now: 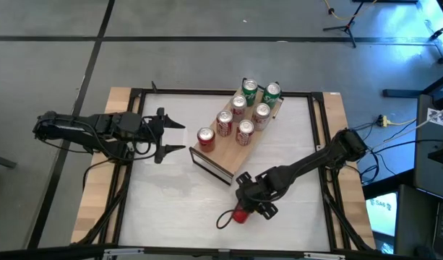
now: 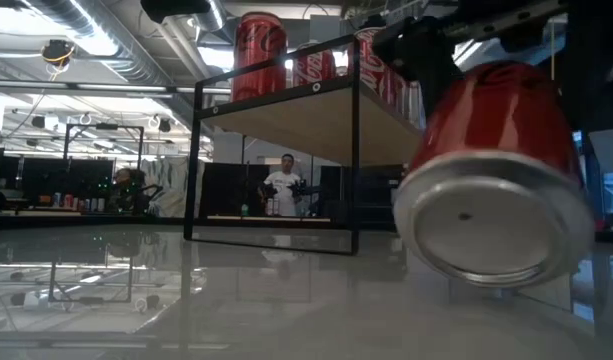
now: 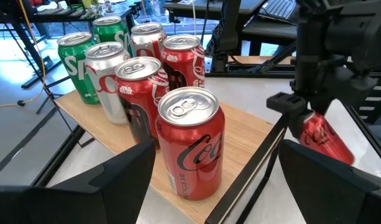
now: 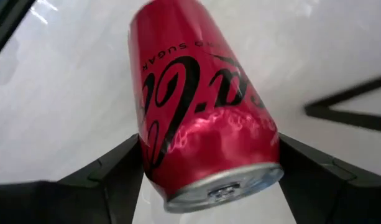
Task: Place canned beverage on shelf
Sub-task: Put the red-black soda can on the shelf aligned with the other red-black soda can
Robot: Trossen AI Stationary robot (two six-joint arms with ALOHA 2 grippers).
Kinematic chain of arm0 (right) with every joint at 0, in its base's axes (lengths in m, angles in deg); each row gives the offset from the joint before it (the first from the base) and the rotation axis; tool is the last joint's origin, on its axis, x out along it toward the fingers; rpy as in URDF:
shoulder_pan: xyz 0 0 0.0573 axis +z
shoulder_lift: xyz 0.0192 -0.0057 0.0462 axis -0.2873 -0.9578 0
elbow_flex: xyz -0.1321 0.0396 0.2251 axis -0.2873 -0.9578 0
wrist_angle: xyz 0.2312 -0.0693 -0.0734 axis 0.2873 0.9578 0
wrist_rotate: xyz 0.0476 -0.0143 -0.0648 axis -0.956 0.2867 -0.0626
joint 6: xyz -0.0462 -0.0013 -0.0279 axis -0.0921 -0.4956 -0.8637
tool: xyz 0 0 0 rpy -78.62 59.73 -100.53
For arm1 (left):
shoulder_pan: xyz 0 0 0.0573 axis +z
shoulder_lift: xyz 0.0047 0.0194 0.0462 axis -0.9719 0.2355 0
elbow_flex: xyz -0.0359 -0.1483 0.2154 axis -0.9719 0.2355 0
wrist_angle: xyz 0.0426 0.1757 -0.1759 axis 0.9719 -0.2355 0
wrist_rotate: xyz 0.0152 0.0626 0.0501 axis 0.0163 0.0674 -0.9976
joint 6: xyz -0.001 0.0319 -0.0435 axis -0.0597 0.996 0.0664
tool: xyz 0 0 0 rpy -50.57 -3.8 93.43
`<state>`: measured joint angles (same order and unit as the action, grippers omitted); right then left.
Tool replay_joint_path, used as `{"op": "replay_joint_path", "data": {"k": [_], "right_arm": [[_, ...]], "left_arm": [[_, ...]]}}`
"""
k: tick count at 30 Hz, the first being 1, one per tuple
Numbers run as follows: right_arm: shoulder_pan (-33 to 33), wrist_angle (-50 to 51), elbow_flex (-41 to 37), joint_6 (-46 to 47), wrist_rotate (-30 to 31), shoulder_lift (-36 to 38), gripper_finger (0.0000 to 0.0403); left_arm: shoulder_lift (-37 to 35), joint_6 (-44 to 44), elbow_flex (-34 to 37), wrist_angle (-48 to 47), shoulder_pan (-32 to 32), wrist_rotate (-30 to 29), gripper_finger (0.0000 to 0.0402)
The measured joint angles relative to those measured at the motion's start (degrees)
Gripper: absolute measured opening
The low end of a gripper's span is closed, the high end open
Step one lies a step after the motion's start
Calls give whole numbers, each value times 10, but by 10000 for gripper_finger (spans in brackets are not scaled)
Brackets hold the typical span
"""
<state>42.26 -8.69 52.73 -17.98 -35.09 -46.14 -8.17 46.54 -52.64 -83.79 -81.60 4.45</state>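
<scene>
The shelf (image 1: 222, 157), a light-wood board in a dark frame, stands slantwise in the middle of the white table. Several red, silver and green cans (image 1: 244, 115) stand upright on it. My right gripper (image 1: 248, 204) is near the table's front edge, in front of the shelf's near end, shut on a red canned beverage (image 4: 199, 112). In the low view this can (image 2: 496, 180) shows large and tilted, one round end toward the camera. My left gripper (image 1: 174, 137) waits open at the shelf's left, level with the cans, nothing between its fingers. My right gripper pinches the red can's round side wall (image 4: 146, 155) between its two fingers (image 4: 109, 177), near the end that faces the wrist. The fingers come from above, pointing steeply down, on opposite sides of the can. The can hangs tilted below them, clear of the table.
Dark frame rails (image 1: 134, 173) and wooden strips (image 1: 95, 195) run along the table's left and right sides. White table top (image 1: 178, 202) lies bare at the near left. In the low view a person (image 2: 283, 185) stands far back in the room beyond the table.
</scene>
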Motion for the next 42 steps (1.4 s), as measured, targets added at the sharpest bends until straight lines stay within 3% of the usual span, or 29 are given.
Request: {"op": "replay_joint_path", "data": {"k": [10,19,31,42], "right_arm": [[0,100,43,4,40,0,306],[0,163,43,59,63,0,307],[0,229,44,60,116,0,307],[-1,311,129,45,162,0,308]], "left_arm": [[0,0,0,0,0,0,330],[0,0,0,0,0,0,330],[0,0,0,0,0,0,330],[0,0,0,0,0,0,330]]}}
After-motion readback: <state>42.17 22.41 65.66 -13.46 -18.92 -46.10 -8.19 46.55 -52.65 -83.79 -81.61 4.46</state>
